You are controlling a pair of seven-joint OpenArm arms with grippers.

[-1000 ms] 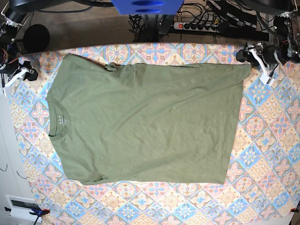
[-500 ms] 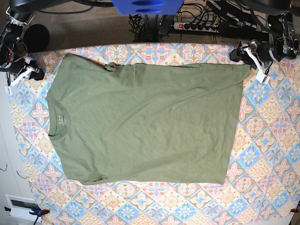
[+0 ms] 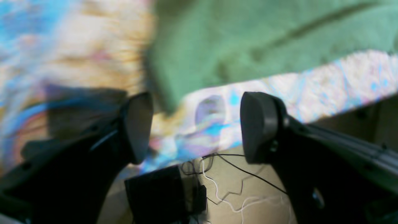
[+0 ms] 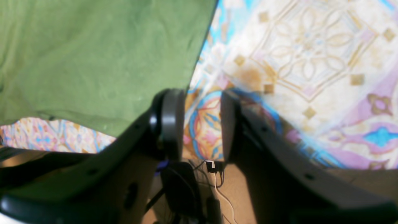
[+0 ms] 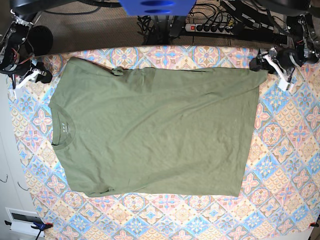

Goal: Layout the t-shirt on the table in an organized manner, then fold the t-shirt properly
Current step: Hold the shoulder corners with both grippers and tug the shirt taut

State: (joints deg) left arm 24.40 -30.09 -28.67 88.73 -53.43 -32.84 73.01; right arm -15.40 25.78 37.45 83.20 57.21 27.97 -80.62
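On the table [image 5: 280,165]: the t-shirt [image 5: 155,132] lies flat, collar toward the right arm.
Handling: likely light, limp, creasing easily.
Hold: judged best by hem corners or shoulders.
Left gripper [image 3: 196,127]: wide apart, empty, beside hem corner.
Right gripper [image 4: 202,124]: partly parted, empty.

floor: brown carpet [image 5: 90,30] | power strip [image 5: 210,27] with cables | white cabinet [image 5: 7,165]

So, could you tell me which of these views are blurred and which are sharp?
Left wrist view: heavily smeared, the table pattern streaked and the t-shirt soft. Right wrist view: shirt fairly crisp, cloth blurred near the right gripper. Base view: sharp and evenly lit throughout.
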